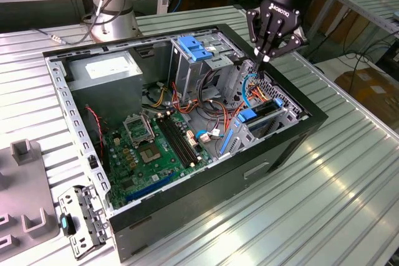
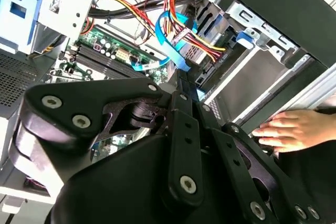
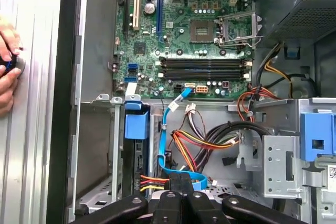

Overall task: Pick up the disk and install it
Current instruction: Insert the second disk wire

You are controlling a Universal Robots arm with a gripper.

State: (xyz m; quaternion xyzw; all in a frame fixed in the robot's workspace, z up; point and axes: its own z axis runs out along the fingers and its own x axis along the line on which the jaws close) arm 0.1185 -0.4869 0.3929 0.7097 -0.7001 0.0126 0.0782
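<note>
We saw the black metal claw point(image 1: 265, 59) pinched fully shut, gripping nothing, above the drive cage. The flat metal disk w/ blue plastic rails point(image 1: 259, 116) sat slotted in its bay, approx. 6 o'clock from the claw in the exterior view. Risk: fingertips snagging the red-yellow-blue cable bundle point(image 1: 252, 91) & tugging a connector loose.

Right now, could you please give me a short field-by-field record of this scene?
gripper: shut, nothing seen in it, just above the cage
cage: at the exterior view's right end of the case
disk: appears to stand on edge in the cage, blue rail showing
case: open, lying on the table
cables: loose between cage and board
hand: a person's, on the table beside the case
</note>
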